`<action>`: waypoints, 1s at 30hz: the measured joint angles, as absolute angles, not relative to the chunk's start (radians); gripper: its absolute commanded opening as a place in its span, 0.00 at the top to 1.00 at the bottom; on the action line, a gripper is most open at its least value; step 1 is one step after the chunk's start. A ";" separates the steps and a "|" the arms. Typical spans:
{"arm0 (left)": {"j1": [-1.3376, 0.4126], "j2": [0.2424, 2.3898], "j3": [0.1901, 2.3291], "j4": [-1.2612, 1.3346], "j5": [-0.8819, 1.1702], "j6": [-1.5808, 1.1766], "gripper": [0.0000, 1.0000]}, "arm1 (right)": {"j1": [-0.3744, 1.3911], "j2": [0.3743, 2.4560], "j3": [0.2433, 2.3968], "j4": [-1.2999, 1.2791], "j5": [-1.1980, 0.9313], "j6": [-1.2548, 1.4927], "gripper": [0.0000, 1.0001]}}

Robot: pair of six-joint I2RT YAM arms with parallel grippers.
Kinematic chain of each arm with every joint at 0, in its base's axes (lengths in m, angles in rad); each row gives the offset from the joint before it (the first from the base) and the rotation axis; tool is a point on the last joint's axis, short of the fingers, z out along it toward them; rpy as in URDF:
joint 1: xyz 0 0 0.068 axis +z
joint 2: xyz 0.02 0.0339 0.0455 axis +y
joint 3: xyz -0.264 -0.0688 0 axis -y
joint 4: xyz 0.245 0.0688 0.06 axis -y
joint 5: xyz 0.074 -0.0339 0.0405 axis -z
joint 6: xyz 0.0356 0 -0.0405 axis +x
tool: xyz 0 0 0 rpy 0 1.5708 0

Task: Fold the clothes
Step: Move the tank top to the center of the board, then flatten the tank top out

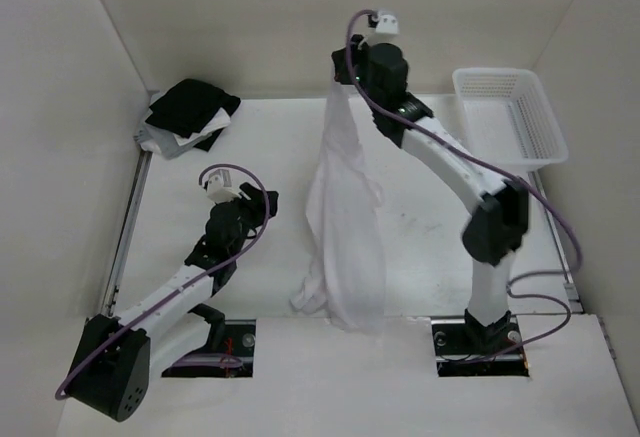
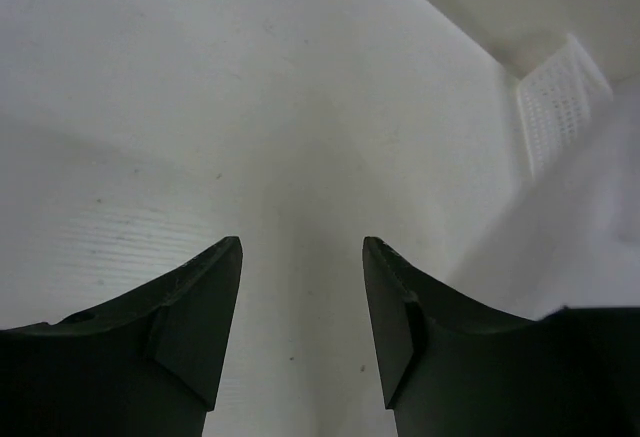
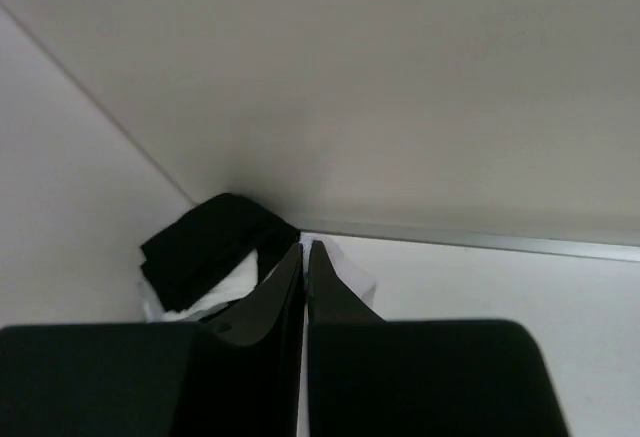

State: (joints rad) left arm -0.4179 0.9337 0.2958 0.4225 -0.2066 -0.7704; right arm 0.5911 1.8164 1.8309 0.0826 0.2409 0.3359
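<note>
Top external: right fingers (image 1: 343, 67) pinch the tank top (image 1: 345, 227), which hangs below; left fingers (image 1: 266, 204) wide, not touching it.

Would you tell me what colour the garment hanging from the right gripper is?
The garment is plain white, clearest in the top view.

Plain white matte walls (image 1: 250, 17) enclose a flat white tabletop (image 1: 420, 237) on three sides — soft, even light.

Top camera looks down on the whole desk (image 1: 420, 232); left wrist view shares its basket (image 1: 497, 78), right wrist its garment pile (image 1: 190, 112).
</note>
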 measured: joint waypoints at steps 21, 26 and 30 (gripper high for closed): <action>-0.874 0.972 0.336 -0.001 -0.362 -0.728 0.72 | 0.564 1.436 0.878 0.208 0.132 0.647 0.94; -1.044 1.109 0.405 -0.049 -0.488 -0.724 0.68 | 0.603 1.341 0.591 0.206 0.143 0.701 0.90; -1.067 1.185 0.417 -0.072 -0.551 -0.727 0.68 | 0.661 1.238 0.488 0.217 0.153 0.733 0.84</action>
State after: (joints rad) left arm -1.0672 1.1851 0.4168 -0.0719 -0.5510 -0.7269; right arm 0.6605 1.2377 0.4885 0.2173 0.1532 0.7330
